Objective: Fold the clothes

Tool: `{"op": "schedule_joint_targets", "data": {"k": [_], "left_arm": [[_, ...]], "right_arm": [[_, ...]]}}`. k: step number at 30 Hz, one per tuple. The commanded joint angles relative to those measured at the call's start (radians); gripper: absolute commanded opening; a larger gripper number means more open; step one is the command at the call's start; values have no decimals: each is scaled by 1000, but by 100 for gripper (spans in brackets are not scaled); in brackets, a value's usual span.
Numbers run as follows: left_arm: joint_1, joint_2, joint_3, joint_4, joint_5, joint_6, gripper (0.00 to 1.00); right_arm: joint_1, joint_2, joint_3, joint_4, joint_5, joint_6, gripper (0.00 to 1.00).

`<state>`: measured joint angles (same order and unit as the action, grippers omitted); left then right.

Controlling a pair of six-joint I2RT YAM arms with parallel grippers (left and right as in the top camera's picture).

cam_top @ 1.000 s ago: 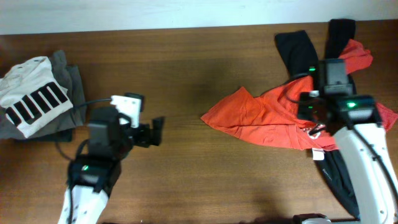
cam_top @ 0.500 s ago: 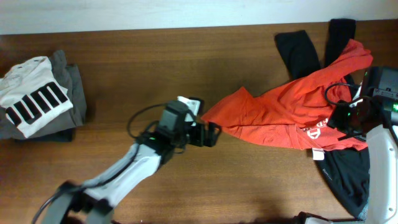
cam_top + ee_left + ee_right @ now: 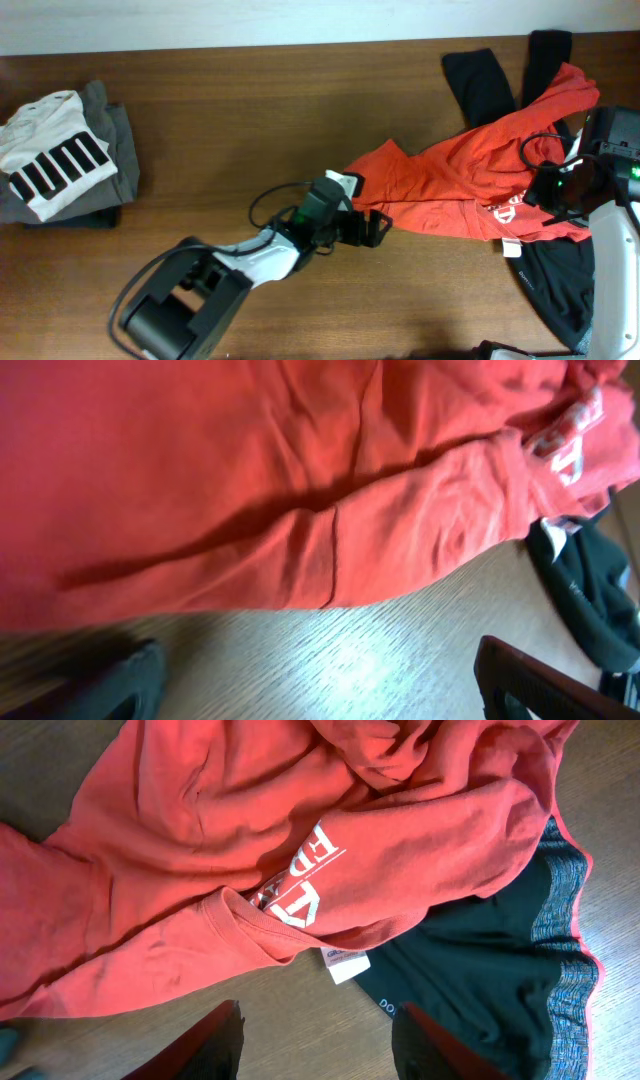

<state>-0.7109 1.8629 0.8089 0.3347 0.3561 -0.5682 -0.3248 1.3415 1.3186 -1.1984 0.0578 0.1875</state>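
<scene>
A crumpled red shirt (image 3: 440,185) with white lettering lies on the wooden table at the right, over a black garment (image 3: 555,280). My left gripper (image 3: 372,228) is open at the shirt's lower left edge, just above the table; the left wrist view shows the red cloth (image 3: 300,490) right ahead of the spread fingers. My right gripper (image 3: 548,190) is open above the shirt's right part; its wrist view shows the shirt (image 3: 300,840), its white label (image 3: 343,963) and the black garment (image 3: 500,970).
A folded stack with a white PUMA shirt (image 3: 55,160) on grey clothes lies at the far left. Black sleeves (image 3: 480,80) stick out past the red shirt near the table's far edge.
My left arm has swept far right from near the folded stack to the red shirt's lower left edge. My right gripper moved right off the shirt's middle, then held still.
</scene>
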Motion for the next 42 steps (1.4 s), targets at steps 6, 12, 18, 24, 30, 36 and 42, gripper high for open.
{"op": "schedule_joint_targets", "data": {"k": [6,12,18,24,30,36,42], "left_arm": [[-34,174,138,-2,-12,-11,95],[-33,188,209,-2,-127,-3,54],[-31,188,211,-19,-147,-2,1],[24,56,212,-90,-143,118,1],[181,-240,212,-270,-239,190,0],[415,-399,212,-437,-342,200,1],[526,-359,212,-524,-235,200,96]], "right_arm": [[-3,-8,16,-7,-6,5,53],[-3,-8,16,-13,-6,5,53],[-3,-8,16,-13,-6,5,53],[-3,-7,16,-14,-10,4,52],[-4,9,13,-20,-73,-64,51],[-4,38,13,-21,-74,-64,51],[-3,63,13,-25,-77,-64,51]]}}
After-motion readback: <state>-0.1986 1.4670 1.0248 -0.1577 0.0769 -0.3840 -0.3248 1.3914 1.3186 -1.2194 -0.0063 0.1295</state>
